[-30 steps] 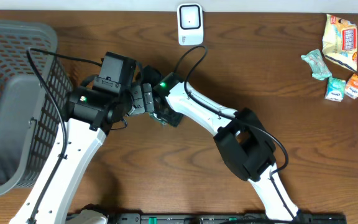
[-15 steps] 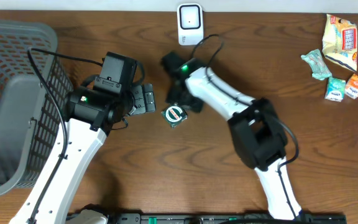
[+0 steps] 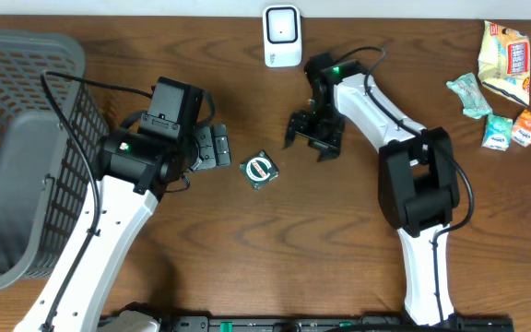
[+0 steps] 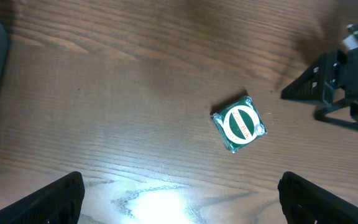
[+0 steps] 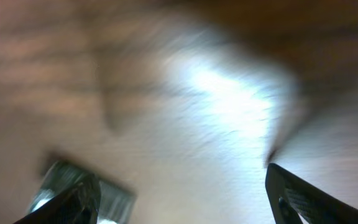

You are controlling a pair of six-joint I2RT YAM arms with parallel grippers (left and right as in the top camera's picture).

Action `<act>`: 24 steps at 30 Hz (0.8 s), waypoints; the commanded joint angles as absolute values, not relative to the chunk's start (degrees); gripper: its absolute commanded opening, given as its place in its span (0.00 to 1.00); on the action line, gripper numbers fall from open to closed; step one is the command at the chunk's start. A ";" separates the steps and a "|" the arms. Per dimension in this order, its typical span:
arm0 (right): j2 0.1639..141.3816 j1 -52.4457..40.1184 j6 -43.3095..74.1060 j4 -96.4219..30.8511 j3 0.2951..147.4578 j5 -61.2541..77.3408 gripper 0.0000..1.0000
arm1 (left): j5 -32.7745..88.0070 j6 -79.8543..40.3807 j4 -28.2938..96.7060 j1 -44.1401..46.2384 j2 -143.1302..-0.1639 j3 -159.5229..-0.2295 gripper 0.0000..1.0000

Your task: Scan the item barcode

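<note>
The item, a small square green packet (image 3: 259, 171) with a round white label, lies flat on the wooden table, and nothing touches it. The left wrist view shows the packet (image 4: 239, 122) right of centre. My left gripper (image 3: 212, 148) stands open just left of it; its fingertips (image 4: 48, 202) frame bare wood. My right gripper (image 3: 312, 136) hangs open and empty up and to the right of the packet. The right wrist view is blurred, with a greenish packet edge (image 5: 114, 194) beside the left finger. The white scanner (image 3: 282, 35) stands at the table's back edge.
A grey mesh basket (image 3: 17, 138) fills the left side of the table. Several snack packets (image 3: 505, 60) lie at the far right. A black cable loops over the right arm near the scanner.
My right gripper has moved away from the packet beside the left gripper and swung right and toward the back. The packet lies on the table. The left arm has not moved.
</note>
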State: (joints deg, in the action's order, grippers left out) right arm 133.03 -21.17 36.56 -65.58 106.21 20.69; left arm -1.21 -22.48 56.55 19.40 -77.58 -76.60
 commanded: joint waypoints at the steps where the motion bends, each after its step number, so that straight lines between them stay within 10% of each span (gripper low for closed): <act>1: 130.74 -23.75 37.54 -65.67 105.91 32.05 0.79 | -0.91 -22.15 56.53 19.62 -77.47 -77.47 0.98; 24: 132.44 -39.97 72.31 -61.17 105.89 8.10 0.82 | -0.91 -22.15 56.53 19.62 -77.47 -77.47 0.98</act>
State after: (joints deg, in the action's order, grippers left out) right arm 133.01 -39.27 69.10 -61.39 106.21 11.84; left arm -1.21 -22.48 56.55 19.40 -77.58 -76.60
